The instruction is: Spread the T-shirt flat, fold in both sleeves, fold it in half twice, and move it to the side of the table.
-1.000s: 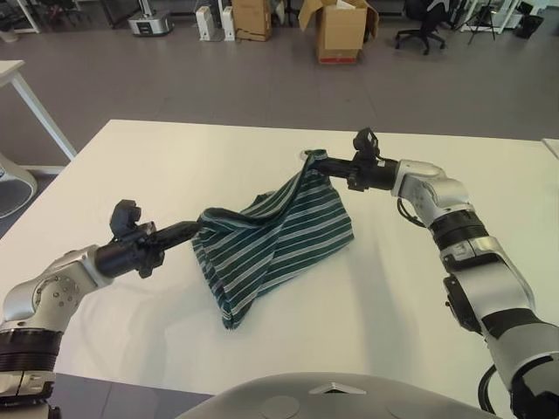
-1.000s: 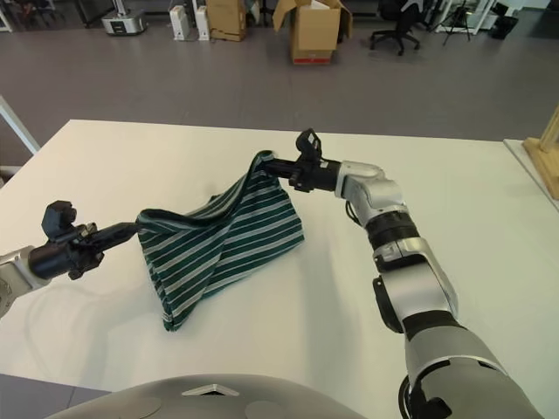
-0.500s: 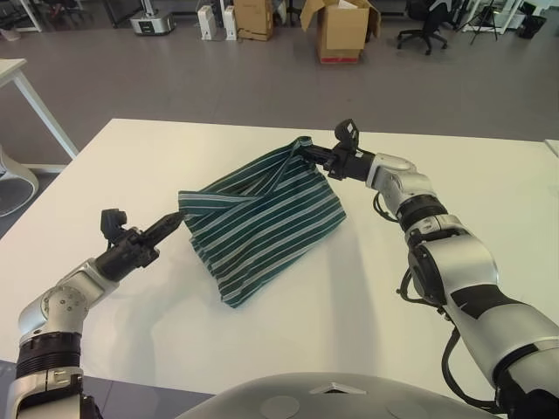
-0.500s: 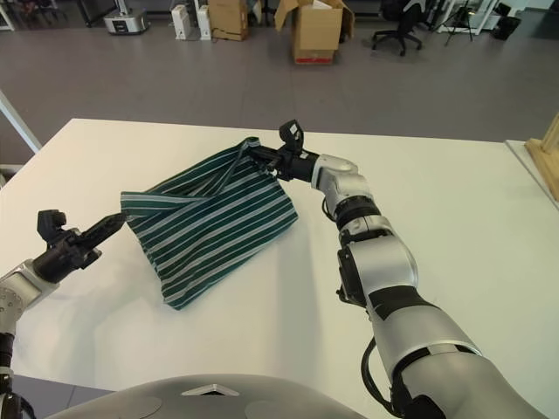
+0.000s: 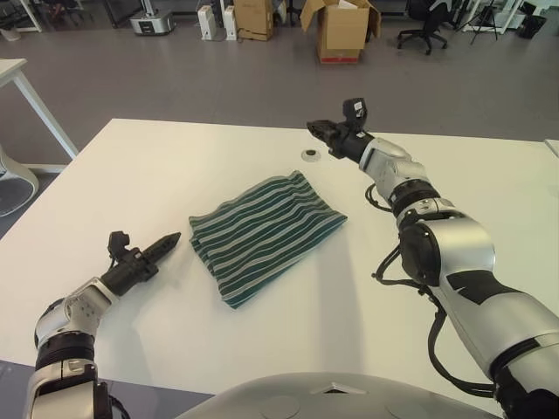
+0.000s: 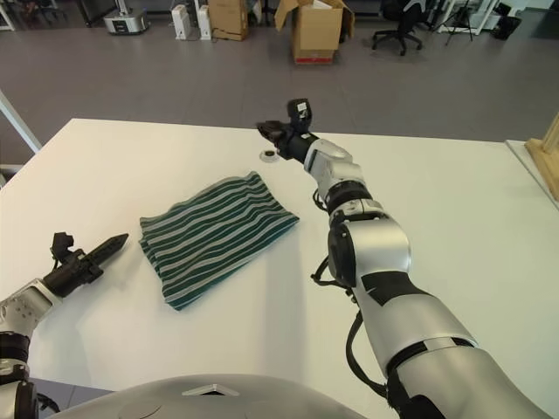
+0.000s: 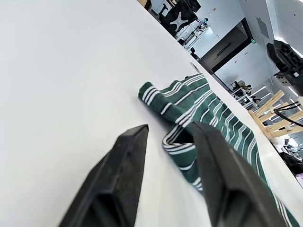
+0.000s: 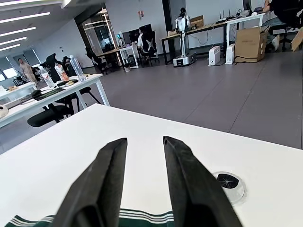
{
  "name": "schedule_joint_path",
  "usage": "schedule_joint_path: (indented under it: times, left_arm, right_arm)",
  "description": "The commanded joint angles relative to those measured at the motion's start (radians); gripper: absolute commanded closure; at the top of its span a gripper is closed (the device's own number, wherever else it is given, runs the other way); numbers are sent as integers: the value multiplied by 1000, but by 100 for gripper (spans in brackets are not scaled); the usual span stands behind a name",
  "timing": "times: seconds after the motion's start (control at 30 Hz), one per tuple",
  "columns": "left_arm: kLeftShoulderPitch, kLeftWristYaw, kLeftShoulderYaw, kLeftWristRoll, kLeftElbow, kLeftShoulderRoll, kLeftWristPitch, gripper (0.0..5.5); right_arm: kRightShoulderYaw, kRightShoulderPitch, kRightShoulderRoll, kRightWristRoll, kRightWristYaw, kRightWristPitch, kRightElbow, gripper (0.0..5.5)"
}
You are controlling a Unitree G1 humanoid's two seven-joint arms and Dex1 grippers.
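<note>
— Nearest the front edge?
— Left gripper (image 5: 171, 237), low over the tabletop (image 5: 131, 166) toward the near left corner. Aimed at the T-shirt (image 5: 265, 232) without touching it, a strip of bare white between.
— Its fingers?
— Parted by a narrow gap in the left wrist view, one black finger (image 7: 118, 184) on either side. Gripping nothing.
— And the T-shirt itself?
— Lying about mid-tabletop. Dark green with thin white stripes, folded into a rough slanted rectangle, one short end toward the left and the other toward the right. Flat for the most part, with some rumpled layers at the corner closest to the left gripper. Free of both grippers.
— Farther back?
— Small round grommet (image 5: 310, 155) set into the tabletop near the far edge, just beyond the T-shirt's far corner. Close by it, right gripper (image 5: 314, 127), raised off the surface, with the arm stretched out from the right side.
— Holding anything?
— Nothing. Fingers (image 8: 104, 184) spread apart with a plain gap between them, seen from the right wrist view.
— Beyond the table?
— Grey floor, then a cardboard box (image 5: 341, 30) with its flaps up, an office chair (image 5: 419, 22), and the corner of another white table (image 5: 13, 78) off to the left.
</note>
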Motion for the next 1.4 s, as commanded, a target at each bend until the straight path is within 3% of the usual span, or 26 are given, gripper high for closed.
schedule_joint_path:
  times: [0.03,0.1,0.17,0.3,0.43,0.53,0.57,0.63,0.7,0.83,1.0,1.17,1.3,1.4]
  left_arm:
    - [-141,29,-27,81,-186,-45,-199,359]
    - [-231,28,-89,148,-264,-67,-287,359]
    - [-332,-40,-240,321,-214,-66,-444,359]
    - [-518,-134,-559,731,200,-42,-788,359]
    - [-605,-41,-762,1017,539,-25,-847,359]
    - [-574,-186,-775,989,566,-13,-787,359]
    - [-523,-330,-755,897,474,-16,-656,359]
    - [-335,-508,-750,610,14,20,-228,359]
    - [-211,-398,-721,403,-355,1,118,359]
    - [-131,29,-571,366,-569,-169,405,359]
    - [-131,223,-454,358,-685,-226,486,359]
    - [-247,261,-302,263,-786,-162,558,359]
    - [-218,41,-498,410,-787,93,305,359]
    - [-115,-116,-790,696,-630,245,-118,359]
  right_arm:
    - [-20,4,-64,-16,12,-4,-23,410]
    - [-32,44,-85,-6,37,-8,-51,410]
    - [-60,96,-101,23,48,-12,-98,410]
    - [-122,162,-93,80,38,2,-208,410]
    - [-143,212,-74,131,36,49,-361,410]
    - [-131,314,-82,153,37,126,-539,410]
    - [-131,367,-86,166,31,164,-622,410]
    - [-128,478,-88,188,11,230,-777,410]
    - [-112,591,-87,197,-7,282,-917,410]
    - [-15,788,-151,184,36,406,-1214,410]
    - [58,941,-341,339,191,681,-1568,410]
    - [157,1128,-492,416,235,842,-1818,410]
    - [282,1201,-521,270,168,780,-1776,410]
    - [389,1223,-581,195,186,798,-1704,410]
